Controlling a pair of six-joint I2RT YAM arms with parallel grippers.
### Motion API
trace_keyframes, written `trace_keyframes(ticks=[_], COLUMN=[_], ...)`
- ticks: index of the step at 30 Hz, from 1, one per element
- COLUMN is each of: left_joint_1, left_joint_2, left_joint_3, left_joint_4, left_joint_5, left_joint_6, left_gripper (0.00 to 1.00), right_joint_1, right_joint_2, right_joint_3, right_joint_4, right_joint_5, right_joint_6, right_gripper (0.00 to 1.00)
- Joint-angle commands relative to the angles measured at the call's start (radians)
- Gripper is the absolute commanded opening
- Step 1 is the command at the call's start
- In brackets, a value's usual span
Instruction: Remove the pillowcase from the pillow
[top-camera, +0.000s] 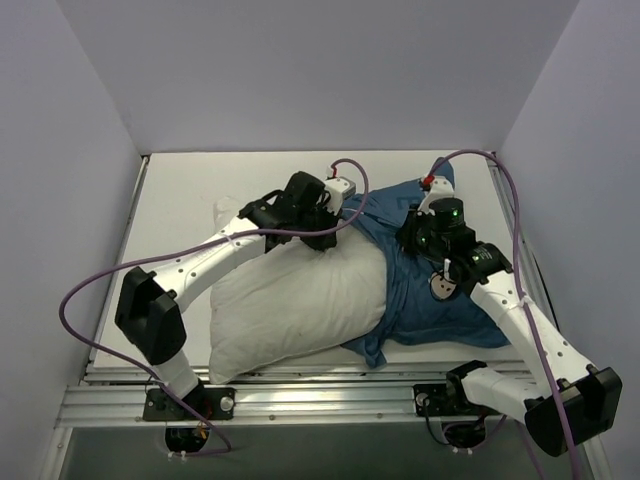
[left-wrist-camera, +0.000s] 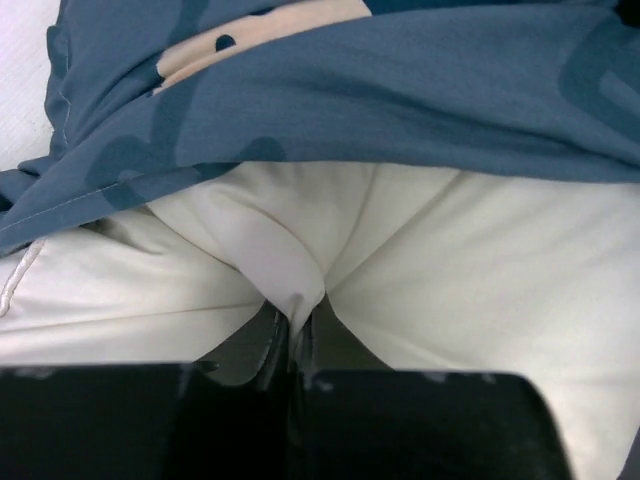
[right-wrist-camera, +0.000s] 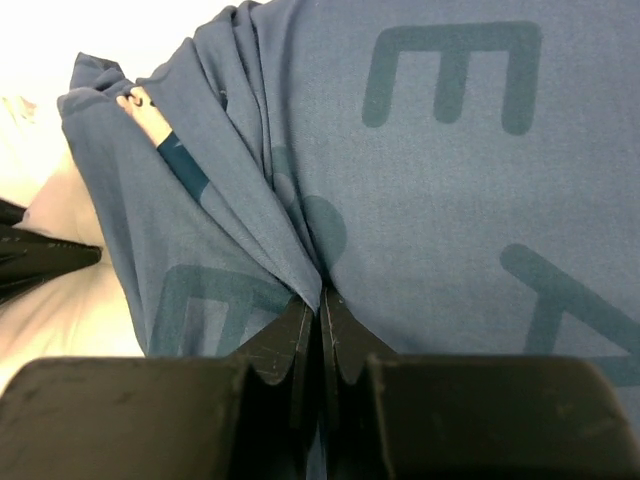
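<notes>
- From my remote station, I see the left gripper (left-wrist-camera: 296, 325) pinched almost closed on a ridge of the white pillow (left-wrist-camera: 480, 270). The cloth is drawn up into a peak between its fingers.
- The right gripper (right-wrist-camera: 320, 300) is clamped tight on a gathered fold of the pillowcase (right-wrist-camera: 450, 180), with pleats fanning away from its tips.
- The pillowcase is dark blue, printed with darker block letters. A cream cartoon-face patch shows just beyond the left gripper, above the pinched ridge.
- In the overhead view the plump, creased pillow lies mostly bare, stretching from the left gripper back toward that arm's base. The case is bunched over its other end, under and around the right gripper.
- The case's hemmed edge drapes across the pillow directly ahead of the left gripper's fingers.
- Both pieces rest on the white table (top-camera: 180, 190).
</notes>
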Motion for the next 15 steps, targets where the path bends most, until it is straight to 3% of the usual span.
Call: trace_keyframes(ticks=[1,5,6,8,11,15], left_joint_1=[-0.057,-0.094,-0.102,-0.123,-0.139,-0.157], left_joint_2=[-0.061,-0.164,-0.182,-0.231,-0.276,-0.305], left_joint_3=[-0.117,-0.141,-0.143,-0.142,-0.138,-0.151], left_joint_4=[-0.05,-0.053,-0.056,-0.062,-0.066,-0.059], left_joint_5=[0.096,0.002,-0.039,-0.07,-0.119,-0.148], left_joint_6=[-0.028,-0.006,0.011,0.029,0.038,0.035], left_gripper=[0.02,0.02,0.02,0.02,0.02,0.02], right_joint_1=[0.01,0.03,0.034,0.057,0.102,0.172], right_joint_2=[0.014,0.043,0.051,0.082,0.145,0.285], right_joint_3=[0.035,0.15,0.178,0.265,0.373,0.491], right_joint_4=[-0.015,-0.072,-0.085,-0.096,-0.103,-0.101], right_joint_5=[0.02,0.014,0.006,-0.014,-0.027,-0.024], right_joint_6=[-0.007,-0.033,-0.051,-0.067,-0.104,-0.137], right_gripper=[0.0,0.13,0.28,0.48,0.66,0.76])
